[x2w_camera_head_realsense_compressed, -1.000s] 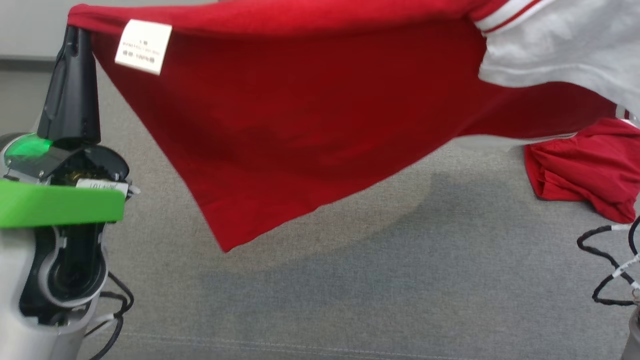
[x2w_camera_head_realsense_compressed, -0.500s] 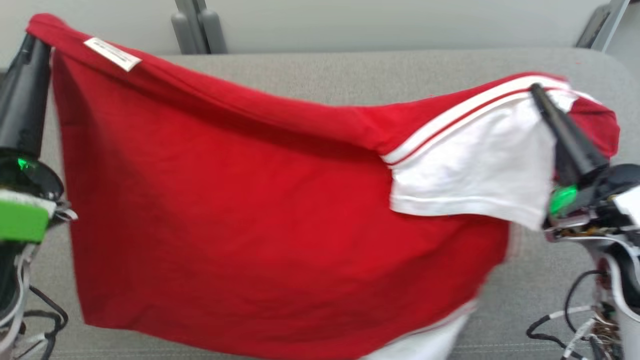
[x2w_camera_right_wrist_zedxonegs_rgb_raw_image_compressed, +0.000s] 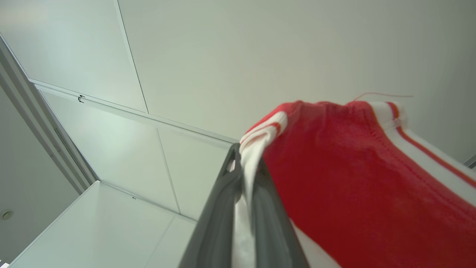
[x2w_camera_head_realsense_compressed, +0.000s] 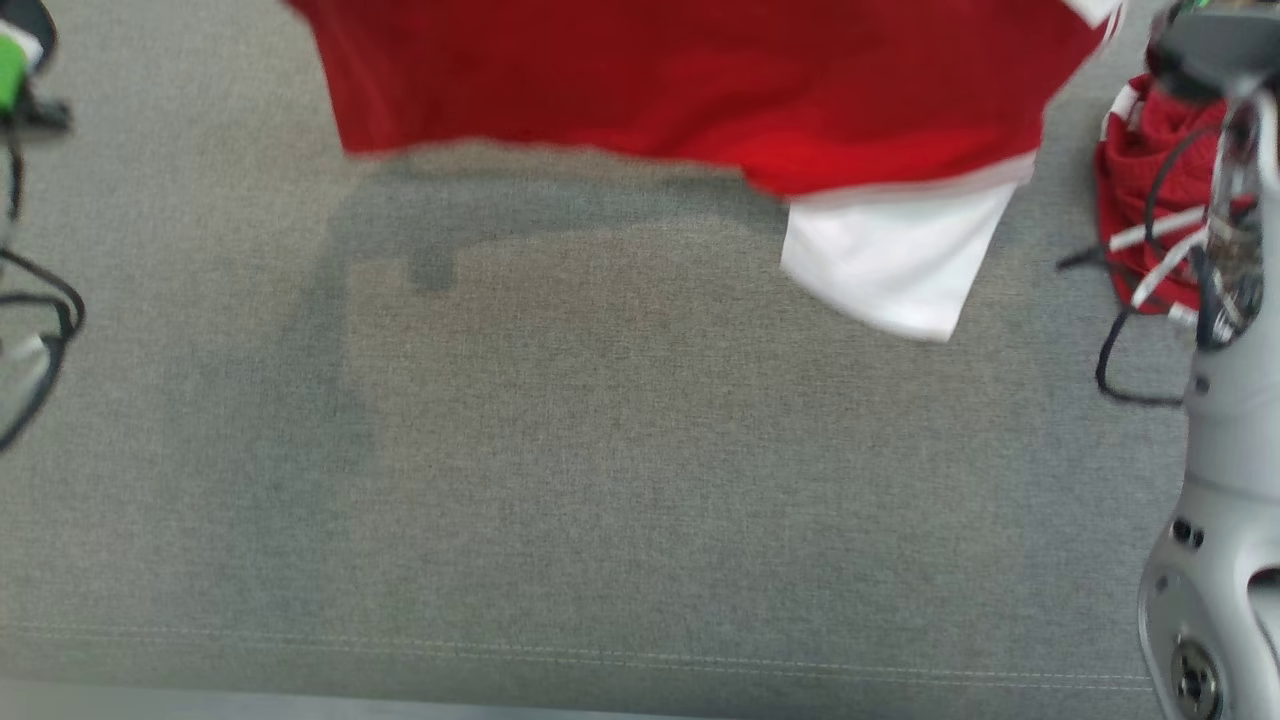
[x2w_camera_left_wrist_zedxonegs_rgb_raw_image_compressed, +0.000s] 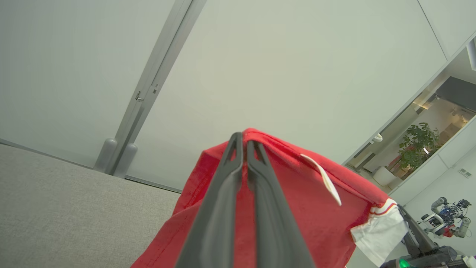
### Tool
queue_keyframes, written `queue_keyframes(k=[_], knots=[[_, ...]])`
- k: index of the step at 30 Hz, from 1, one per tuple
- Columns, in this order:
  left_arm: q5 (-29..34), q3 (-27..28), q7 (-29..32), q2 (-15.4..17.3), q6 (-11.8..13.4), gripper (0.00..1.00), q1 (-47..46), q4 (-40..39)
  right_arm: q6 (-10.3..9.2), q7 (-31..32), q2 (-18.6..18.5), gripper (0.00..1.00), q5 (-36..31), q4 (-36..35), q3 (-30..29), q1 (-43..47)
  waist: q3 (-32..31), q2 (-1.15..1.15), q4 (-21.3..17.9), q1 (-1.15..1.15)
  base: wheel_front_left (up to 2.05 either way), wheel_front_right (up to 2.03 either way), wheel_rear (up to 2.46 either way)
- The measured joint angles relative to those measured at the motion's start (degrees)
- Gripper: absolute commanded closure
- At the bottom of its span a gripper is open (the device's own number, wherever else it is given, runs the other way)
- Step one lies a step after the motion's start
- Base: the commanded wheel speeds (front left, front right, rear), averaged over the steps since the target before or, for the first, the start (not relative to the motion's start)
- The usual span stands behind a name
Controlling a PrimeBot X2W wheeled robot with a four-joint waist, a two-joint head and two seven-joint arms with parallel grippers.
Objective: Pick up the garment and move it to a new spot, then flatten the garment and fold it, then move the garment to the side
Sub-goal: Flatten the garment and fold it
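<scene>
Grey cloth covers the counter (x2w_camera_head_realsense_compressed: pixel 600 450) beneath the red cotton shirt with white sleeves (x2w_camera_head_realsense_compressed: pixel 680 90), hung aloft and stretched wide, likely for laying flat; left gripper (x2w_camera_left_wrist_zedxonegs_rgb_raw_image_compressed: pixel 243 136) and right gripper (x2w_camera_right_wrist_zedxonegs_rgb_raw_image_compressed: pixel 245 156) both have jaws clamped on its upper edge.

The right gripper (x2w_camera_right_wrist_zedxonegs_rgb_raw_image_compressed: pixel 246 163), rising from six o'clock, is pinching a white striped edge of the red garment (x2w_camera_right_wrist_zedxonegs_rgb_raw_image_compressed: pixel 353 186) between its closed fingers, the cloth is draping toward four o'clock, and pale wall panels (x2w_camera_right_wrist_zedxonegs_rgb_raw_image_compressed: pixel 223 56) are showing behind.
</scene>
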Motion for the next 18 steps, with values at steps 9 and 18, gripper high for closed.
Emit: queue_keyframes(k=[9,18], knots=[[8.7,0.2,-4.4,-4.1,0.0,1.00,-16.4,6.5,0.02,-5.3,-1.0,1.00,-3.4,8.7,3.0,-25.3,7.4,0.00,1.8,0.00,0.00,0.00,0.00],[8.3,-3.8,-10.8,-9.5,-4.3,1.00,-0.7,9.5,0.00,-1.0,-1.1,1.00,4.4,7.1,6.1,-6.4,13.5,0.00,0.7,0.01,0.00,0.00,0.00]])
